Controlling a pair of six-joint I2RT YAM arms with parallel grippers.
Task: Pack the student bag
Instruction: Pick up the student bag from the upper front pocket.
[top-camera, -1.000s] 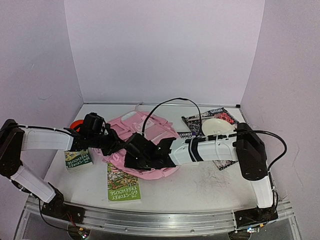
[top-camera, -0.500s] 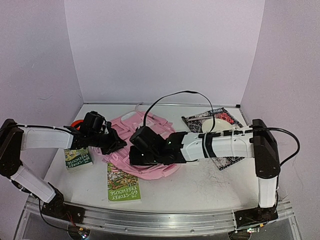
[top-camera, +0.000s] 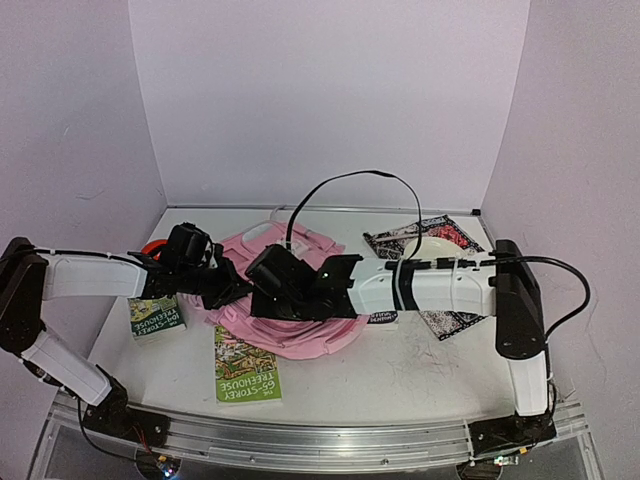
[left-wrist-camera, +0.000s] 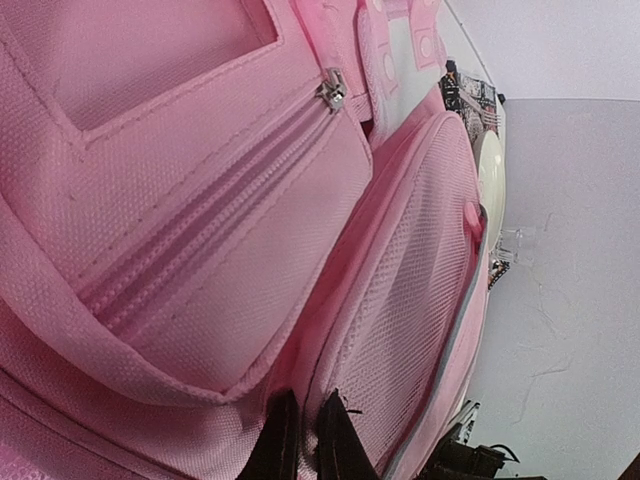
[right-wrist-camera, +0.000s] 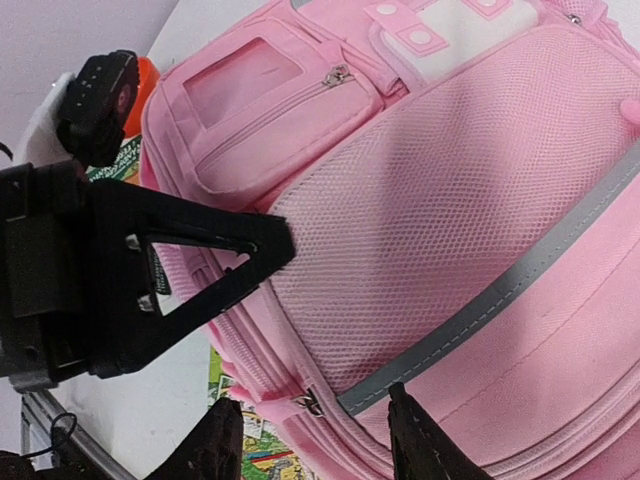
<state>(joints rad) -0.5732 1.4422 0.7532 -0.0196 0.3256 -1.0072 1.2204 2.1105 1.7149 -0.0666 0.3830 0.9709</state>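
1. Left gripper (left-wrist-camera: 308, 440), its fingers pressed together, seems to nip a fold of the student bag (top-camera: 305, 340) at the seam beside the mesh panel. The bag lies flat at the middle of the tabletop (top-camera: 420, 370), between both arms.
2. The right gripper (right-wrist-camera: 315, 402) is spread just over the lower zip, with the zip pull (right-wrist-camera: 310, 404) between its fingers but not clamped. If it closes off-centre, it could catch only cloth or the grey trim strip (right-wrist-camera: 500, 285), and the zip would not run.
3. The fabric is soft and the left pinch looks shallow. If that pinch slips, a pull on the zip could drag the whole bag toward the lower edge of the frame.
4. Both grippers work close together. The right wrist view shows the left one just beside the mesh, so a careless sweep could knock them together.
5. The green Treehouse book (top-camera: 247, 365) lies just beside the bag's near edge. A sliding bag could shove it toward the tabletop's edge.
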